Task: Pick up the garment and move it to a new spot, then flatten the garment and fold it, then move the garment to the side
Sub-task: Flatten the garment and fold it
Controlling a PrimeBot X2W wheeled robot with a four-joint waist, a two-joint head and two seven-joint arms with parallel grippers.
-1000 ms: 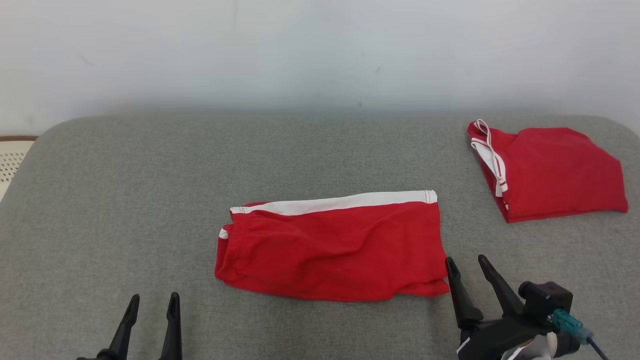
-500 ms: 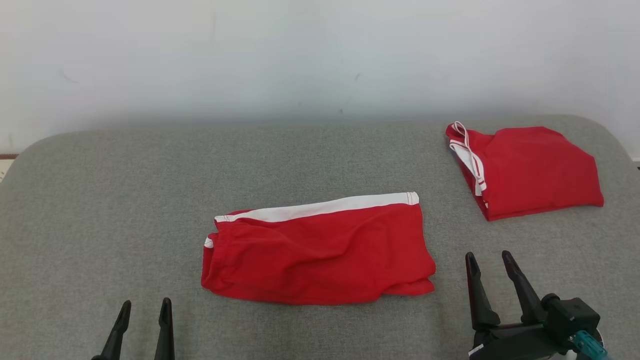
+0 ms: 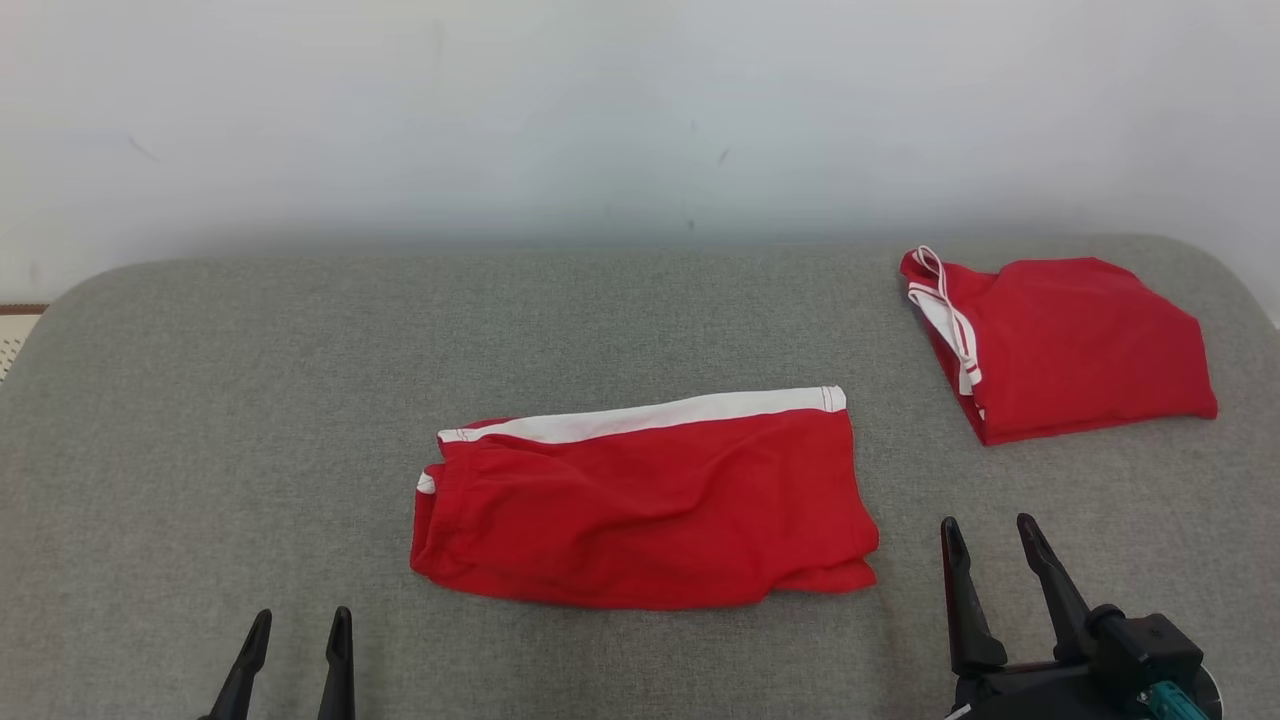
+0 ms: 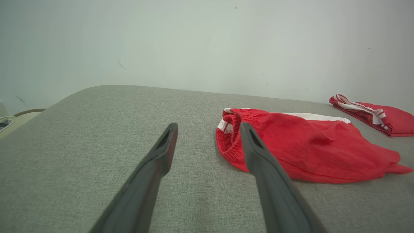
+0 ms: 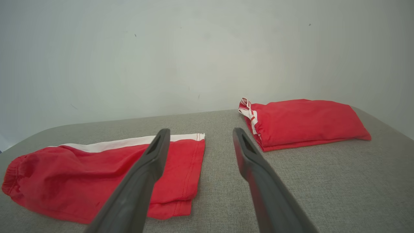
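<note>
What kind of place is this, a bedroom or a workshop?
Probably an indoor garment-folding test area, though it may be a bedroom: a grey fabric-covered surface against a bare white wall, with red shorts and a folded red garment laid on it.

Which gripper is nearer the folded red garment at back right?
Right. The right gripper is in front of the folded red garment, apart from it; the left gripper is far across, at the near left.
</note>
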